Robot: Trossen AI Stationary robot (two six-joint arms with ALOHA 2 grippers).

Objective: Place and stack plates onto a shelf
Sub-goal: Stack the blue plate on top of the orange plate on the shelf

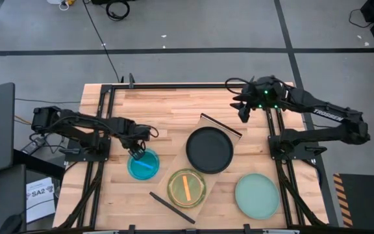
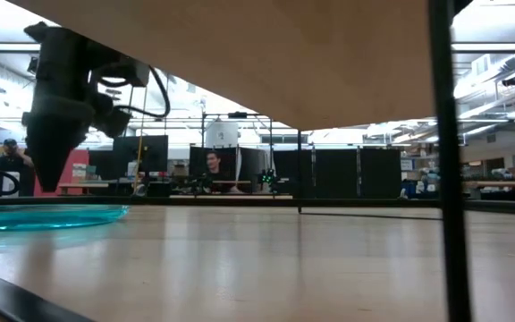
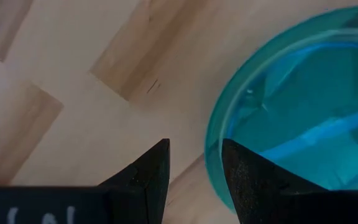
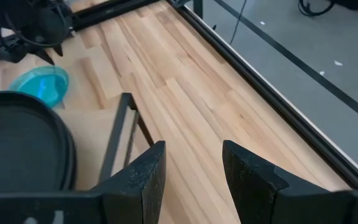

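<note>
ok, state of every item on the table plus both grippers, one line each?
blue plate: flat on table, off the shelf.
black plate: on the shelf, overhanging its edge.
green plate: on shelf, orange piece inside.
mint plate: flat on table, off shelf.
left gripper: open, over blue plate's rim, holding nothing.
right gripper: open, empty, near table's far edge.

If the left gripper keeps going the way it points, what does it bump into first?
Probably the blue plate. The left gripper points down at the plate's near rim, with its fingers apart and the rim under one fingertip. The other finger might reach the wooden table first; depth is hard to judge.
</note>
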